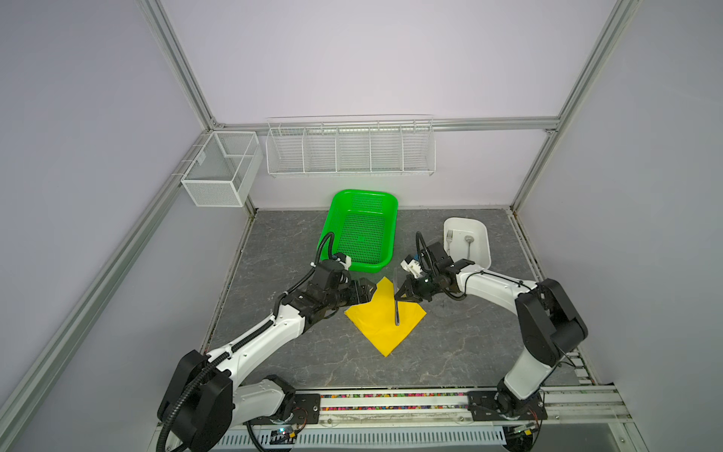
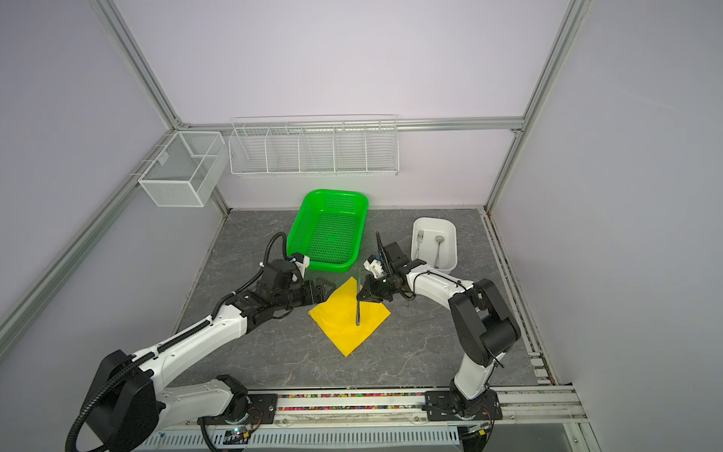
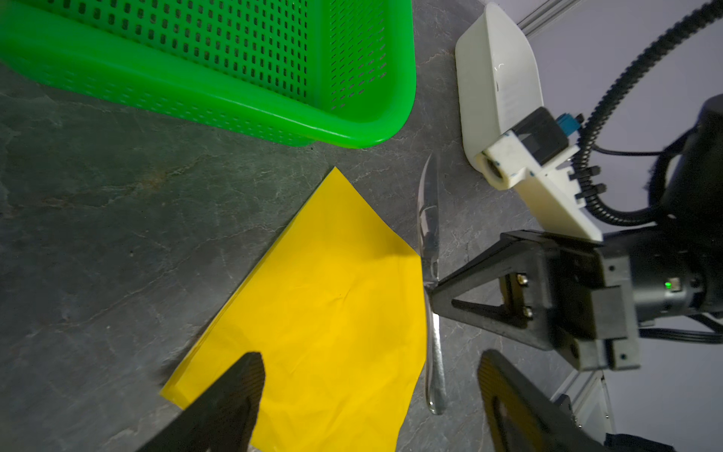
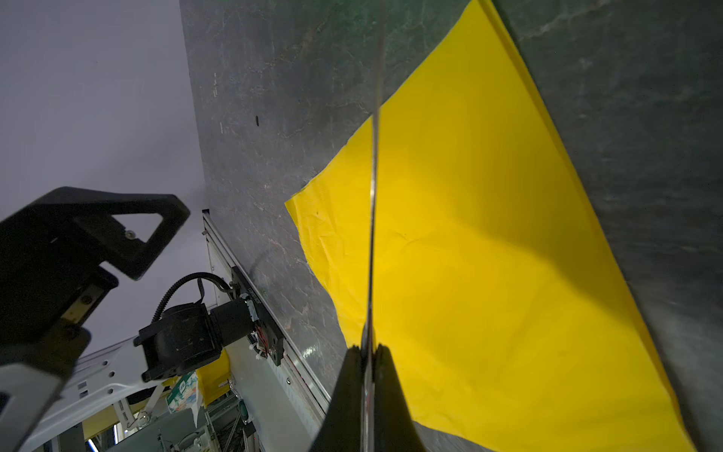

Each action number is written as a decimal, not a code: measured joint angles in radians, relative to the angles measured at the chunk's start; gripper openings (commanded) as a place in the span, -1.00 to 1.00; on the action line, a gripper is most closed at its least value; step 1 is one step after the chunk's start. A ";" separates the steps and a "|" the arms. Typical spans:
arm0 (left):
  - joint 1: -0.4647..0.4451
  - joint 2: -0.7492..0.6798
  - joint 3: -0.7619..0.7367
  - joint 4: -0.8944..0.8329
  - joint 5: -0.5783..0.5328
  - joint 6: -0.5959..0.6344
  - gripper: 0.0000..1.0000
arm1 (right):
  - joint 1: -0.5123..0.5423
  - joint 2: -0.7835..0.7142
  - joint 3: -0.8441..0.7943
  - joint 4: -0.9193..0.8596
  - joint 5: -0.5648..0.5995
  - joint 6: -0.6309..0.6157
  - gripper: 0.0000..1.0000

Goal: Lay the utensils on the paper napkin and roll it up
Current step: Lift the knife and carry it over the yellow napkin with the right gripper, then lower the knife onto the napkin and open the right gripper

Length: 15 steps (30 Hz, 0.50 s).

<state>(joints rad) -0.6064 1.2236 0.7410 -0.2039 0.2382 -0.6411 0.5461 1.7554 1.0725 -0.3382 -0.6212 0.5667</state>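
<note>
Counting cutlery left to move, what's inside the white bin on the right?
A fork and a spoon lie in the white bin; the right arm covers its near corner.

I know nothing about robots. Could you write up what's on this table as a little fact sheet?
Knife: gripped by the right fingers, over the napkin
Knife touching napkin: cannot tell
Left fingers: open, empty, at the napkin's edge
Napkin: yellow, flat, unrolled
Fork: in the white tub
Spoon: beside the fork, same tub
Green basket: empty
</note>
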 measured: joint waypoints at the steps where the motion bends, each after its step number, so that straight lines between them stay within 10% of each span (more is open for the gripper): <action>1: 0.003 0.004 0.000 0.004 0.006 -0.003 0.69 | 0.002 0.012 0.000 0.001 0.000 0.004 -0.86; 15: 0.014 0.080 -0.019 0.034 0.120 -0.013 0.64 | 0.038 0.107 0.050 0.007 0.000 0.025 -0.86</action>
<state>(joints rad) -0.5926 1.3041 0.7216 -0.1696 0.3580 -0.6544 0.5842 1.8626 1.1225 -0.3309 -0.6212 0.5915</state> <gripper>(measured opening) 0.821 0.074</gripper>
